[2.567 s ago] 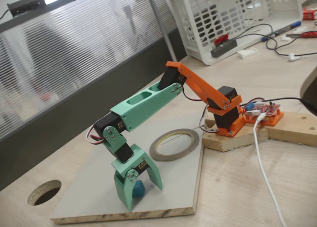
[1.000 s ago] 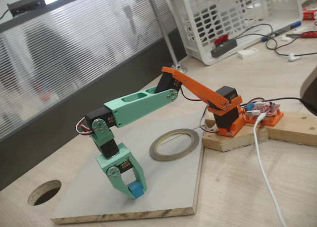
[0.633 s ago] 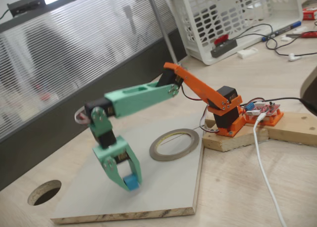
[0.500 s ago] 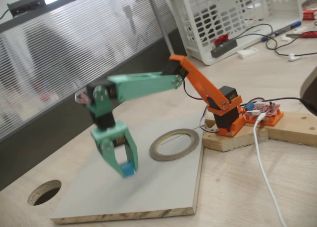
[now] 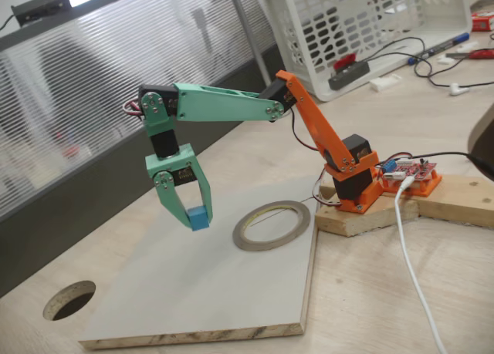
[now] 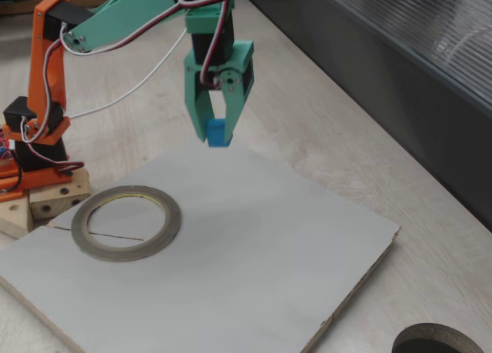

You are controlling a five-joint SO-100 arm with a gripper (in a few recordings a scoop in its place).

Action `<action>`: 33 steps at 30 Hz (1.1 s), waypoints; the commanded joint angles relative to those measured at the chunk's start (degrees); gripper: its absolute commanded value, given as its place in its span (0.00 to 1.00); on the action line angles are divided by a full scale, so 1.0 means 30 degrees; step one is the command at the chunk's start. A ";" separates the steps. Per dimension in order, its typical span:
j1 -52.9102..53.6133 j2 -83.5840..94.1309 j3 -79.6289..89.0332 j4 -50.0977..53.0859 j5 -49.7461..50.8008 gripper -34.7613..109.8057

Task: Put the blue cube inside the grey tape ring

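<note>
The blue cube (image 5: 198,217) (image 6: 217,133) hangs in the air between the green fingertips of my gripper (image 5: 196,217) (image 6: 216,131), which is shut on it and points down. It is well above the pale board (image 5: 201,292) (image 6: 254,245). The grey tape ring (image 5: 272,225) (image 6: 126,222) lies flat on that board with its yellowish inner rim showing and its opening empty. In one fixed view the ring is to the right of the gripper; in the other it lies lower left of it.
A round dark hole (image 5: 69,300) (image 6: 437,342) is cut in the wooden tabletop beyond the board's corner. The orange arm base (image 5: 356,186) (image 6: 31,138) sits on a wooden block beside the ring. A white basket (image 5: 363,30) and cables (image 5: 417,277) lie behind and right.
The gripper closed on the blue cube on the board, then lifted it up. The ring has not moved.
</note>
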 commanded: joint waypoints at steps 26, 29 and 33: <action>0.5654 1.2129 2.5723 -1.4414 0.0234 0.25; 0.6504 1.2158 2.5664 -1.4502 0.0234 0.25; 0.7764 1.2158 2.5723 -1.4473 0.0234 0.25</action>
